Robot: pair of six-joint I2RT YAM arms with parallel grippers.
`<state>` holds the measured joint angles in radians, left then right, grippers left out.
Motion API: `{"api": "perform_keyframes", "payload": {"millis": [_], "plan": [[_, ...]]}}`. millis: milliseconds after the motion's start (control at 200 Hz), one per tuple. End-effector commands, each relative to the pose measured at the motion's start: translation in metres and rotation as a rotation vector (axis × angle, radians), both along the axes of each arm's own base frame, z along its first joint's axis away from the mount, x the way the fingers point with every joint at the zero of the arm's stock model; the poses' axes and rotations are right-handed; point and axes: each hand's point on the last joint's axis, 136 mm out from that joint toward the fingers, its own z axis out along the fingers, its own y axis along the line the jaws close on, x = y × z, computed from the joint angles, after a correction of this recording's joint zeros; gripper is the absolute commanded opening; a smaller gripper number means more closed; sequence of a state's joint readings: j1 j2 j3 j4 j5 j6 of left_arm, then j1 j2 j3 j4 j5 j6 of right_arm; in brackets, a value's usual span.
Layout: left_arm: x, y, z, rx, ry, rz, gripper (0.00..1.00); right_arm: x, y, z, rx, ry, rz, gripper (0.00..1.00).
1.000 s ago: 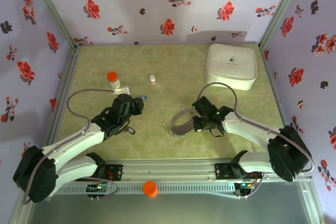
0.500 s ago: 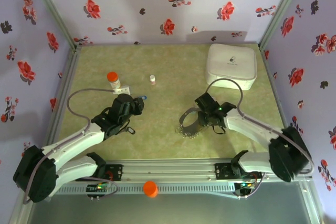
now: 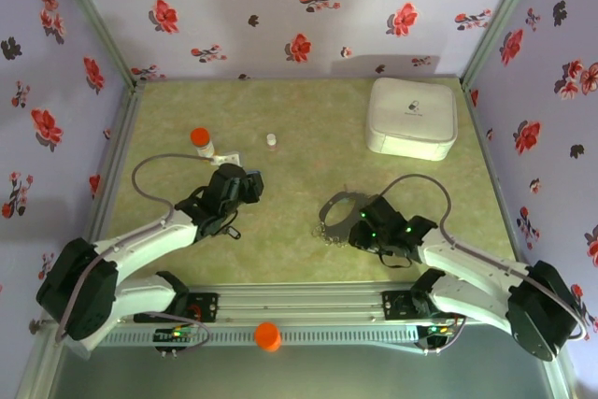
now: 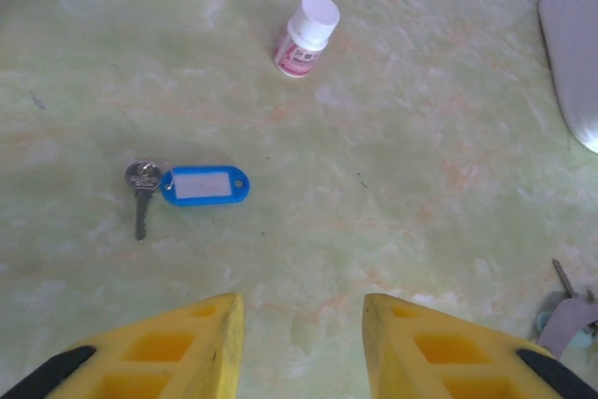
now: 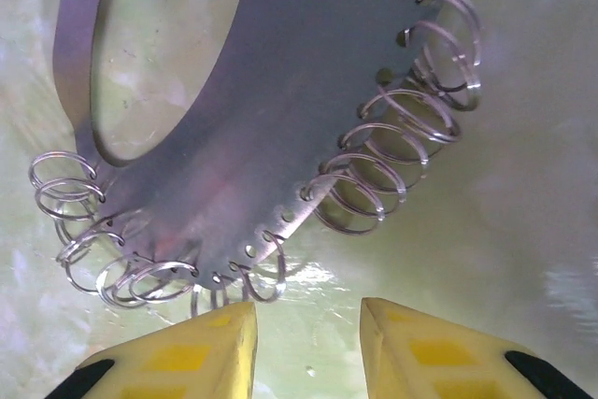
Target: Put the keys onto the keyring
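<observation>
The keyring (image 5: 280, 91) is a flat dark-grey metal band with several small wire rings along its edge; it lies on the table (image 3: 299, 119) just ahead of my right gripper (image 5: 308, 343), which is open and empty. From above, the keyring (image 3: 334, 210) sits left of the right gripper (image 3: 359, 225). A small metal key with a blue tag (image 4: 204, 186) lies on the table ahead and left of my left gripper (image 4: 302, 343), also open with nothing between its fingers. From above, the left gripper (image 3: 249, 181) is at centre left.
A white rounded-square box (image 3: 411, 119) stands at the back right. An orange-capped bottle (image 3: 200, 141) and a tiny white-capped bottle (image 3: 272, 141) stand behind the left gripper; the latter bottle (image 4: 306, 35) is beyond the key. Floral walls close three sides.
The right gripper has opened, let go of the keyring and drawn back toward the near right; the keyring now lies a little further right. The left gripper edged slightly forward.
</observation>
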<state>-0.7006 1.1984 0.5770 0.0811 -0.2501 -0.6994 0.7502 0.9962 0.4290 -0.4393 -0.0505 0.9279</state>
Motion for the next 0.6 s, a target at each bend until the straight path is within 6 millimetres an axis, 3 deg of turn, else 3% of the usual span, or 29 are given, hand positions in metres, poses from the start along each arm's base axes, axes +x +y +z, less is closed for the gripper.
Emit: {"api": "perform_keyframes", "payload": {"millis": [0,285,595], "plan": [[0.006,-0.011,0.018,-0.049,-0.041,-0.016,0.39,0.008,0.014,0.0,0.092,0.003,-0.042,0.34],[0.004,-0.009,0.016,-0.058,-0.034,-0.01,0.39,0.007,0.01,-0.014,0.079,0.029,-0.046,0.24],[0.004,-0.009,0.018,-0.061,-0.036,-0.008,0.39,0.008,0.01,-0.014,0.077,0.03,-0.04,0.14]]}}
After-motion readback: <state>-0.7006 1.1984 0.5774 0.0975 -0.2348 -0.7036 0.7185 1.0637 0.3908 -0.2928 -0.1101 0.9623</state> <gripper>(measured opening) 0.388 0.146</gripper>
